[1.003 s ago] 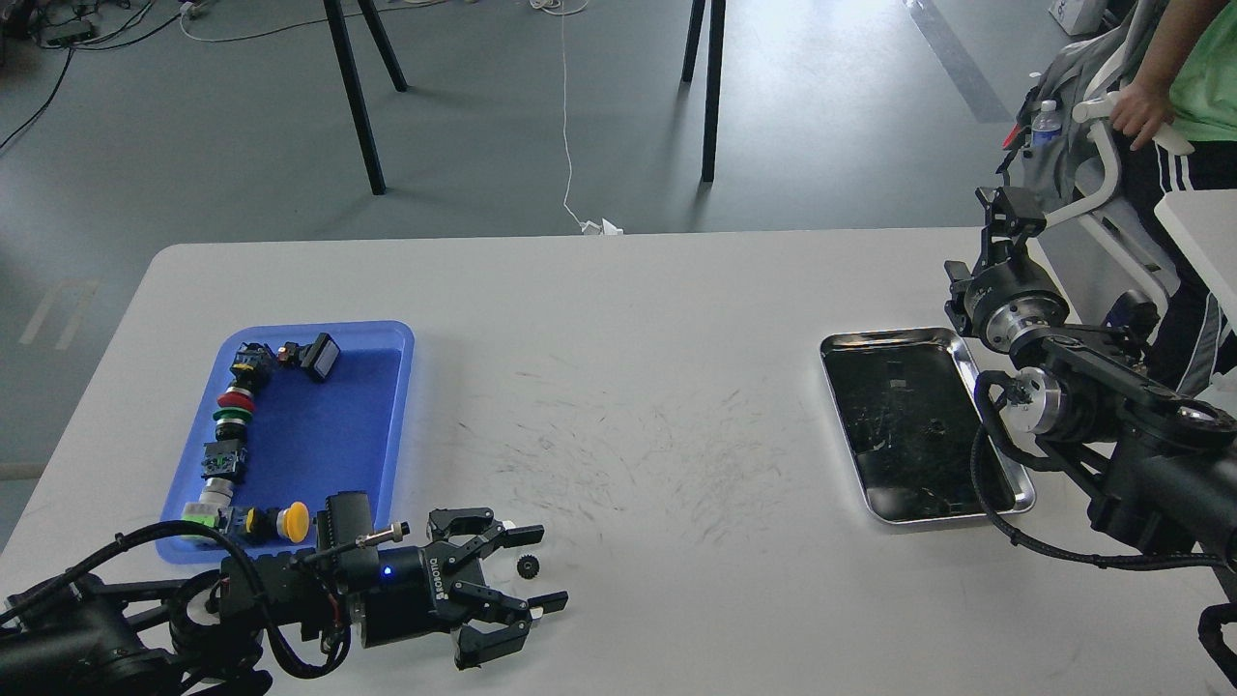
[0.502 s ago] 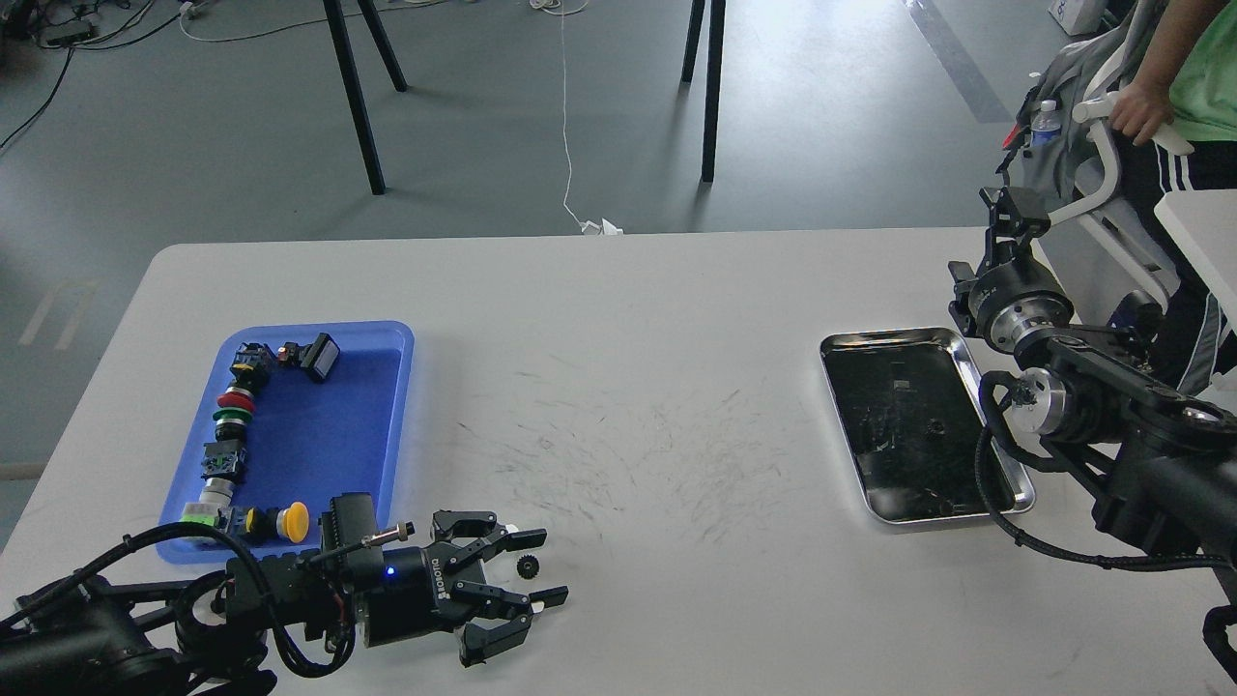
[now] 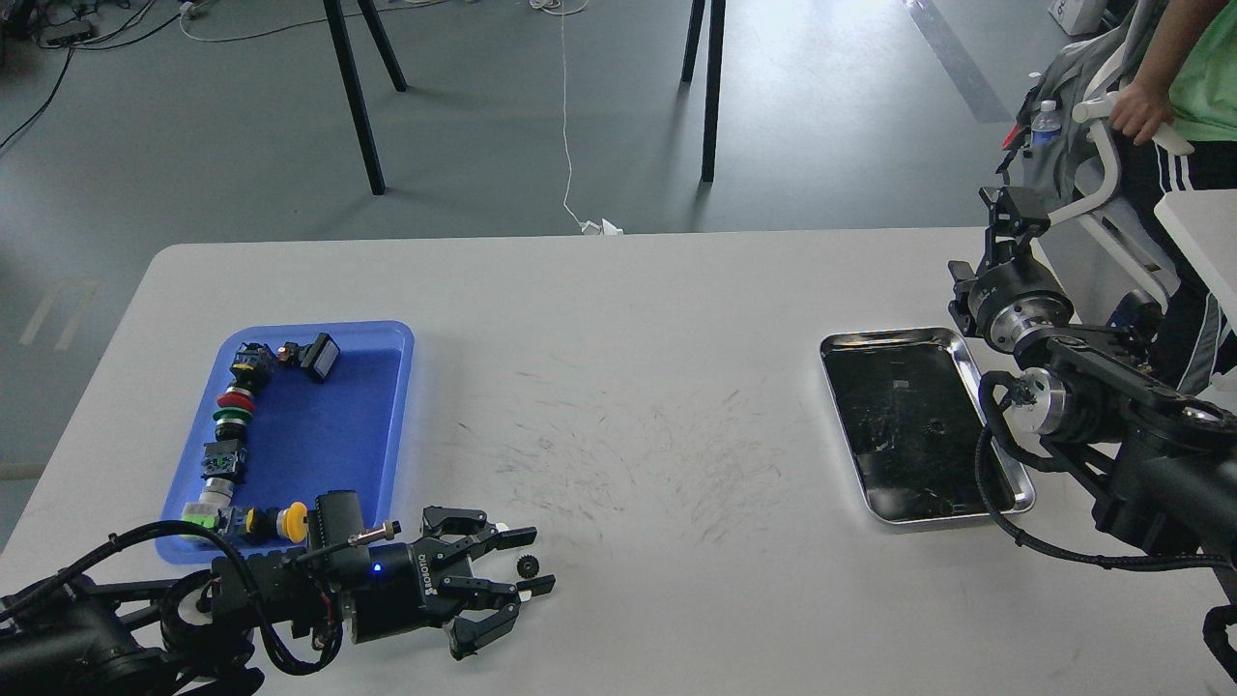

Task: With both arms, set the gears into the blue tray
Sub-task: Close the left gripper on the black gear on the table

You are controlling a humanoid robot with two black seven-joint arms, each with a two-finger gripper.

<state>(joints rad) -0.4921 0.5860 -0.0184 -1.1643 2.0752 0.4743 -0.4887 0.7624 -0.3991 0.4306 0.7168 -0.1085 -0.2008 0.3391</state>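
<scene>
One small black gear [image 3: 528,566] lies on the white table near its front edge, right of the blue tray [image 3: 390,416]. My left gripper [image 3: 534,559] lies low over the table, open, and this gear sits between its fingertips [image 3: 522,533] without being lifted. A second tiny gear [image 3: 934,422] rests on the dark bottom of the steel tray [image 3: 1017,488] at the right. My right gripper [image 3: 1011,209] is raised beyond that tray's far right corner. It looks large and dark, and its fingers can be told apart.
Coloured push-button switches [image 3: 232,406] line the blue tray's left side and near end. A person [image 3: 1193,106] stands by a chair at the far right. The table [image 3: 628,319] carries dark scuff marks in its middle.
My left gripper's fingers have drawn closer together around the gear, and the arm has slid slightly left. The right arm has barely moved.
</scene>
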